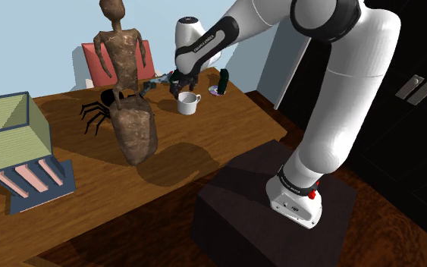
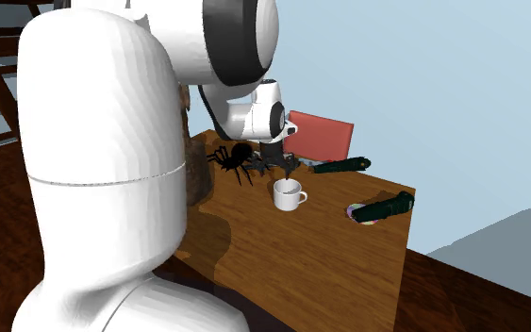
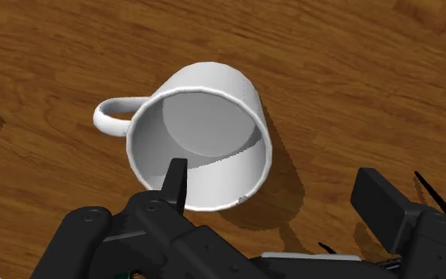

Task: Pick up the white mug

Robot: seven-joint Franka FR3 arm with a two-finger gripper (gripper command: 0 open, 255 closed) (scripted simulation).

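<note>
Two fingers (image 3: 176, 181) of your wide-spread claw (image 3: 275, 176) hung astride the upright white mug (image 3: 201, 131) on the worktop (image 3: 356, 71), apparently to pinch its wall.

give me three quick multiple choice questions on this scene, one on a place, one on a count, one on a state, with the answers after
1. The white mug stands:
A on the wooden table
B on the floor
C on a shelf

2. Dark green cylinders lying on that table:
A one
B two
C four

3. The gripper is:
A shut on the mug's handle
B open above the mug
C shut on nothing

Answers:
1 A, the mug sits upright on the wood and casts its shadow there.
2 B, the second exterior view shows one cylinder near the far edge and another nearer the corner.
3 B, in the wrist view the two black fingers stand well apart over the mug and clasp nothing.
</note>
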